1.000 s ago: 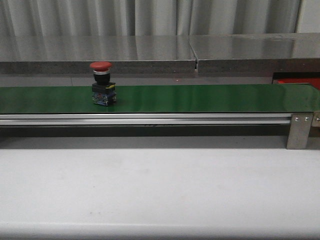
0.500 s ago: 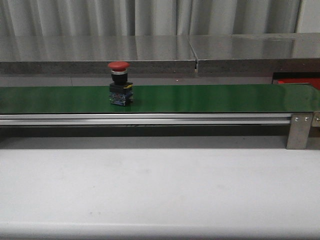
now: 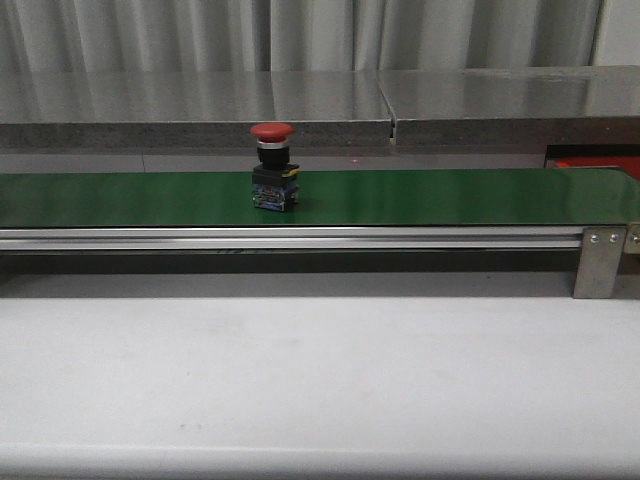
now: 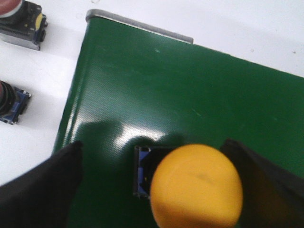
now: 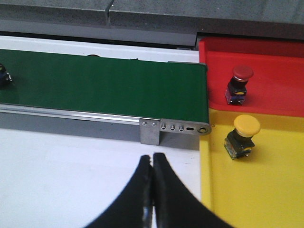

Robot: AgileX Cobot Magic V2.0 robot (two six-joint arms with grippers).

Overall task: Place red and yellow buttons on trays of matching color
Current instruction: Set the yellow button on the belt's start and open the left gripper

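A red button (image 3: 271, 168) stands upright on the green belt (image 3: 450, 196), left of its middle, with bare belt either side. The left tool (image 4: 190, 190) has its fingers (image 4: 42, 190) apart, flanking a yellow button (image 4: 196, 187) near the belt's end edge (image 4: 137, 26). The right tool (image 5: 152, 190) is closed, empty, over white counter (image 5: 71, 180). Beyond the belt's other end, 1 red button (image 5: 239, 84) sits in the red tray (image 5: 280, 80) and 1 yellow button (image 5: 242, 135) in the yellow tray (image 5: 266, 190), both near the trays' shared edge

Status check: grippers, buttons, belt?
Left gripper open around yellow button. Right gripper shut, empty. Red button on green belt, path clear.
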